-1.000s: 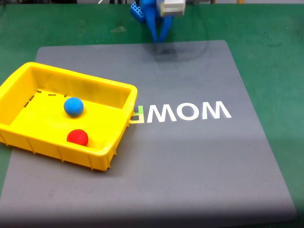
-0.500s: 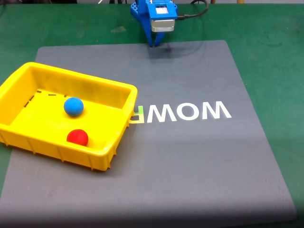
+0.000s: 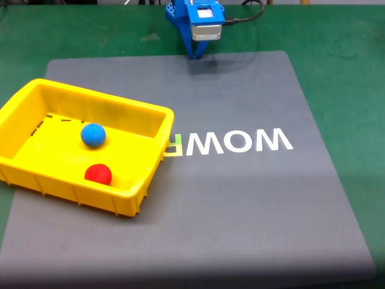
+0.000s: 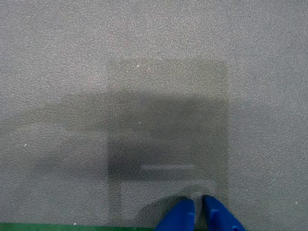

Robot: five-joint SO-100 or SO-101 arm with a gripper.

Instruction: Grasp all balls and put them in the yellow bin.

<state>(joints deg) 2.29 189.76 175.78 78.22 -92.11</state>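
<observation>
The yellow bin (image 3: 24, 156) sits on the left side of the grey mat in the fixed view. Inside it lie both balls: the blue ball (image 3: 93, 134) near the middle and the red ball (image 3: 98, 174) closer to the front wall. Far from the bin, at the mat's far edge, my blue gripper (image 3: 196, 56) points down, shut and empty. In the wrist view the two blue fingertips (image 4: 179, 217) meet just above bare grey mat, with the gripper (image 4: 198, 214) casting a square shadow ahead of it.
The grey mat (image 3: 240, 198) carries white "WOWR" lettering (image 3: 234, 142) at its centre and lies on a green surface (image 3: 349, 54). A strip of that green surface (image 4: 72, 227) edges the wrist view's bottom.
One second ago the arm was higher and the gripper further right; it has since settled down at the mat's far edge. The balls and bin have not moved.
</observation>
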